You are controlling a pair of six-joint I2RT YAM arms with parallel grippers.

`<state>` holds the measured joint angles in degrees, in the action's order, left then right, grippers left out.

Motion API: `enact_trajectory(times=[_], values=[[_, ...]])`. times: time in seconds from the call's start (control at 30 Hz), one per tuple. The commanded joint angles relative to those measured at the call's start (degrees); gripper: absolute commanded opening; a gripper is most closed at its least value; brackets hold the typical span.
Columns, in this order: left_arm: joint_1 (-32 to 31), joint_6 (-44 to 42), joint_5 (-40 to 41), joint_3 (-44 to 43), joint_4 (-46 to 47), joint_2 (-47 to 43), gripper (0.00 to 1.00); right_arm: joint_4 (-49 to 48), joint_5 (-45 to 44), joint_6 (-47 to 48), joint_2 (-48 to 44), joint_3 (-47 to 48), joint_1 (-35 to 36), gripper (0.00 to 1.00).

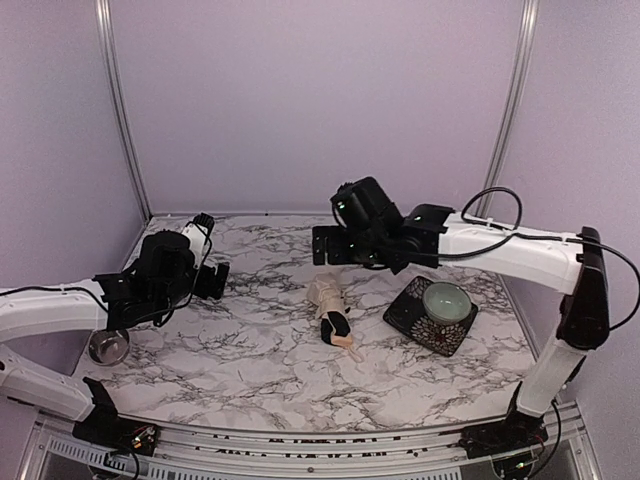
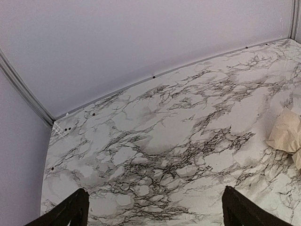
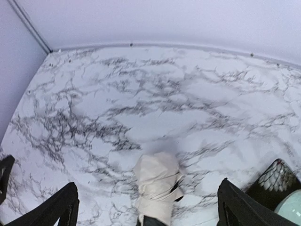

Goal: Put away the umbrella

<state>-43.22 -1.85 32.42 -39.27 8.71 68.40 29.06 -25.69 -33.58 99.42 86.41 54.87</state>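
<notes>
The folded umbrella (image 1: 331,313) lies on the marble table (image 1: 250,340) near the middle, cream fabric bunched at its far end, black lining showing and the tan handle toward the near edge. In the right wrist view the umbrella (image 3: 157,186) lies below and between the wide-apart fingers. My right gripper (image 1: 328,245) is open and empty, raised above the table just beyond the umbrella's far end. My left gripper (image 1: 212,278) is open and empty over the left part of the table. In the left wrist view a corner of the umbrella's fabric (image 2: 288,136) shows at the right edge.
A dark patterned square plate (image 1: 418,322) holding a pale green bowl (image 1: 447,301) sits right of the umbrella; it also shows in the right wrist view (image 3: 277,181). A small metal cup (image 1: 107,347) stands at the table's left edge. Purple walls enclose the back and sides.
</notes>
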Motion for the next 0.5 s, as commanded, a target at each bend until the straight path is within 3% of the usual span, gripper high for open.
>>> enact_trajectory(times=[0.0,0.07,0.2,0.37,0.47], values=[[1.37,2.31,-0.91,-2.39,-0.39,3.67,0.99,-12.72,15.74,10.06,-9.34,-9.76,-17.15,1.0],[3.61,4.33,-2.96,-2.48,0.0,4.65,0.99,-13.0,23.44,11.3,-11.74,-12.07,-26.83,1.0],[13.21,6.94,-4.99,-2.07,2.79,4.99,0.99,-15.91,21.2,16.33,-17.06,-18.08,-40.83,1.0],[22.06,5.56,-0.19,1.11,7.05,5.35,0.99,-18.78,14.54,23.51,-21.89,-25.2,-47.93,1.0],[24.79,2.34,4.58,5.38,13.82,4.83,0.99,-26.58,18.09,25.69,-27.05,-34.57,-52.0,1.0]])
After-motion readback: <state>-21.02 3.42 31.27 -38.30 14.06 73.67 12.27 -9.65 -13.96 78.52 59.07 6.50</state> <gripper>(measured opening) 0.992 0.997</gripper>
